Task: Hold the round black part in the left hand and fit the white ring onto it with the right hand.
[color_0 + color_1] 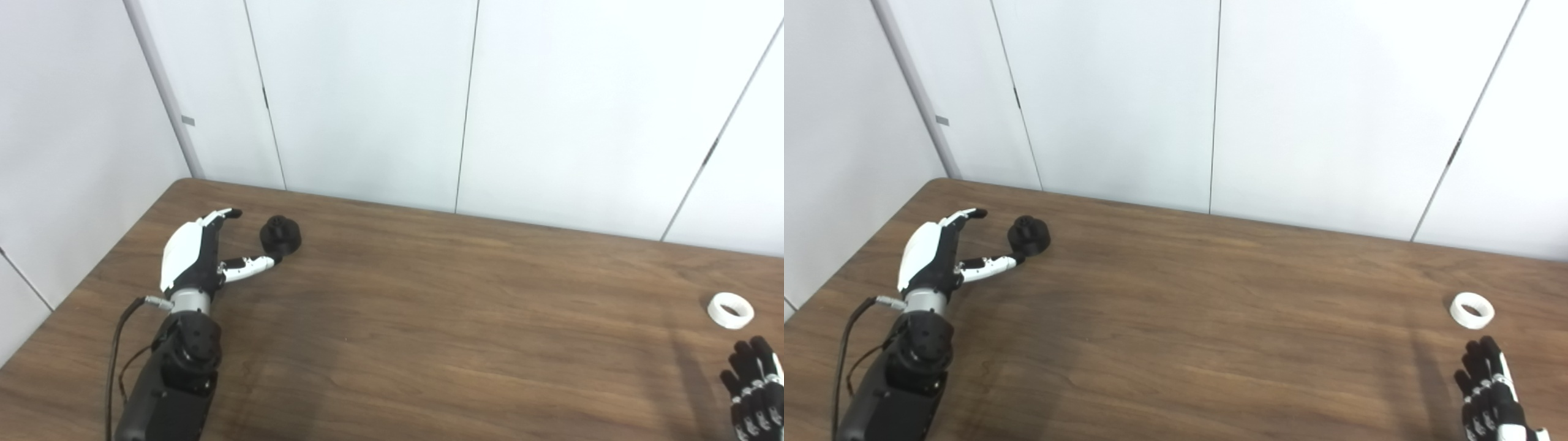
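The round black part (281,236) sits on the wooden table (429,306) at the far left. My left hand (199,251) is open just left of it, thumb tip reaching close to the part's near side and the other fingers stretched out to its left; whether the thumb touches it I cannot tell. It holds nothing. The white ring (730,310) lies flat on the table at the right. My right hand (754,389) is open, fingers apart, a little nearer than the ring and apart from it. The same scene shows in the right eye view: part (1029,236), ring (1472,310).
White wall panels (367,92) stand close behind the table's far edge. The table's left edge runs diagonally beside my left arm (168,380), where a black cable hangs.
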